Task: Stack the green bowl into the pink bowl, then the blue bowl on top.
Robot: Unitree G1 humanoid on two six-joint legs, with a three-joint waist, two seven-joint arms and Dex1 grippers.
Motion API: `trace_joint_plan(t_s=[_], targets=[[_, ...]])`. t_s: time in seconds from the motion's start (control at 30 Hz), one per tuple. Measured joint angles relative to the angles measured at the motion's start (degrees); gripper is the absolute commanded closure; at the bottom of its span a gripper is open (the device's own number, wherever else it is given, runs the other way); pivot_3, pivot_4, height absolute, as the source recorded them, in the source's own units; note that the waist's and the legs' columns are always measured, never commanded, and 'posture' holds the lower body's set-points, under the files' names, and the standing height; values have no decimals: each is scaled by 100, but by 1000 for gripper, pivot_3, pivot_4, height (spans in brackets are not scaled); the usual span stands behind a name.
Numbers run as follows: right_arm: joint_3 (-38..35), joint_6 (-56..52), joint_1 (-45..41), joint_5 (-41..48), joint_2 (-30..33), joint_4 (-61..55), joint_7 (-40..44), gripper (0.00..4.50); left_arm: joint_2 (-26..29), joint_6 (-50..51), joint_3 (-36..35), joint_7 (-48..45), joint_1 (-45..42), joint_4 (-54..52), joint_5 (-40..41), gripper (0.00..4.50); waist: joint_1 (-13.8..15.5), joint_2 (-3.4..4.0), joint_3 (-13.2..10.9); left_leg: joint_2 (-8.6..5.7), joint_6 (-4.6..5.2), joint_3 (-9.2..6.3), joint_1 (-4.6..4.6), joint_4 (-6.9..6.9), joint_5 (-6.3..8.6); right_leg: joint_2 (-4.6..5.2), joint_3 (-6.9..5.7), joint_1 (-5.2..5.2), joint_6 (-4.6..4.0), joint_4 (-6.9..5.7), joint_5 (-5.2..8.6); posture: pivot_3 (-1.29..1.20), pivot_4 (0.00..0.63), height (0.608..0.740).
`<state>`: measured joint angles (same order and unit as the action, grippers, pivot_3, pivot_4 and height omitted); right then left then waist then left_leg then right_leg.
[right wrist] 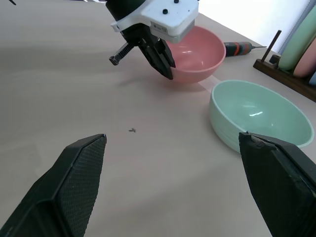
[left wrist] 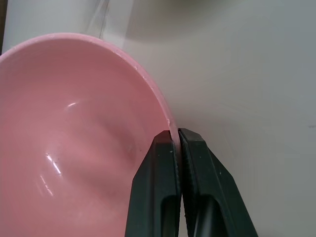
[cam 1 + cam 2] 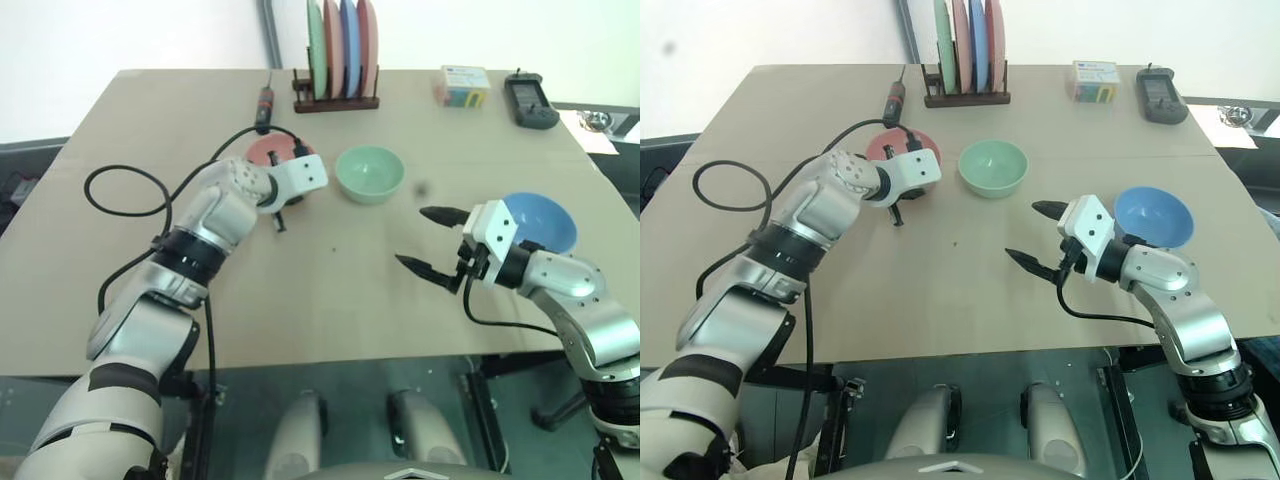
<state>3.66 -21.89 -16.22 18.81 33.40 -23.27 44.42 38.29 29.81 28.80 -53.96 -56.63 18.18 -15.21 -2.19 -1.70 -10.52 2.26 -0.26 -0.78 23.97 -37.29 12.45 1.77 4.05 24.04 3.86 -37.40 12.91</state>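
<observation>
Bowls look light, stiff and slick, so the thin rim suits pinching: left gripper (image 2: pixel 177 140) is clamped on the pink bowl (image 2: pixel 74 133) rim, right gripper (image 3: pixel 432 242) gapes between green bowl (image 3: pixel 369 173) and blue bowl (image 3: pixel 545 222).

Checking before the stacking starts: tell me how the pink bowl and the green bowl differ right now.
The pink bowl is salmon pink; the green bowl is pale mint. The left gripper is shut on the pink bowl's rim, while nothing grips the green bowl. Both look the same size, sit upright on the table and hold nothing.
</observation>
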Motion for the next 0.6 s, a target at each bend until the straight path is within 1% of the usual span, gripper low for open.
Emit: trace_joint_plan(t_s=[0.07, 0.1, 0.17, 0.23, 0.27, 0.3, 0.33, 0.43, 0.53, 0.6], targets=[[-12, 12, 30, -13, 7, -7, 7, 0, 311, 28, -206, -393, 361, -701, 233, 4379, -27, 0, 0, 1, 0, 4, 0, 0, 0, 0, 4, 7, -1, -11, 0, 0, 150, 740], [-47, 36, 100, -10, 38, -45, 15, 0, 633, 11, -373, -678, 715, -1288, 433, 4379, -52, 1, 0, 4, 0, 14, 0, 5, 0, 0, 14, 16, -2, -18, 0, 0, 150, 740], [-242, 76, 370, -7, 222, -43, 37, 0, 1606, -142, -864, -1436, 1798, -2654, 1041, 4379, -93, 2, -1, 5, -1, 18, 1, 14, 0, 2, 20, 30, -8, -32, 4, 0, 150, 740], [-406, 83, 464, -7, 296, -18, 42, 0, 1962, -242, -1104, -1784, 2198, -3211, 1342, 4379, -22, 0, -3, 5, 0, 14, 0, 8, 0, 1, 13, 31, -10, -42, 5, 0, 150, 740], [-424, 90, 454, -3, 299, -20, 43, 0, 2005, -284, -1155, -1861, 2247, -3368, 1418, 4379, 42, -1, -3, 4, 0, 6, 0, -2, 0, 1, 4, 24, -10, -43, 7, 0, 150, 740], [-445, 113, 491, 20, 309, -53, 53, 0, 2075, -373, -1290, -1958, 2352, -3740, 1569, 4379, 115, -1, -3, 4, 0, 7, -7, -14, 0, 1, 4, 13, -11, -41, 31, 0, 150, 740], [-468, 114, 565, 19, 337, -51, 55, 0, 1936, -341, -1295, -1946, 2331, -3921, 1649, 4379, 166, 2, -1, 0, 1, 7, -24, -25, -1, 3, 5, -12, -9, -38, 33, 0, 150, 740], [-486, 115, 623, 23, 348, -57, 58, 0, 1501, -297, -1158, -1837, 2228, -3988, 1641, 4379, 168, 1, -1, 0, 1, 9, -18, -58, -1, 2, 8, -23, -6, -36, 33, 0, 150, 740], [-547, 107, 750, 42, 385, -86, 54, 0, 1002, -343, -751, -1818, 1952, -3819, 1587, 3441, 141, 0, 0, -1, 1, 8, -15, -69, 0, 0, 11, -24, -5, -45, 32, 0, 150, 740], [-584, 105, 791, 43, 395, -114, 44, 0, 921, -427, -646, -1835, 1854, -3700, 1542, 2722, 130, 1, -1, 3, 1, 5, -16, -67, 0, -7, 11, -21, -5, -46, 32, 0, 150, 740]])
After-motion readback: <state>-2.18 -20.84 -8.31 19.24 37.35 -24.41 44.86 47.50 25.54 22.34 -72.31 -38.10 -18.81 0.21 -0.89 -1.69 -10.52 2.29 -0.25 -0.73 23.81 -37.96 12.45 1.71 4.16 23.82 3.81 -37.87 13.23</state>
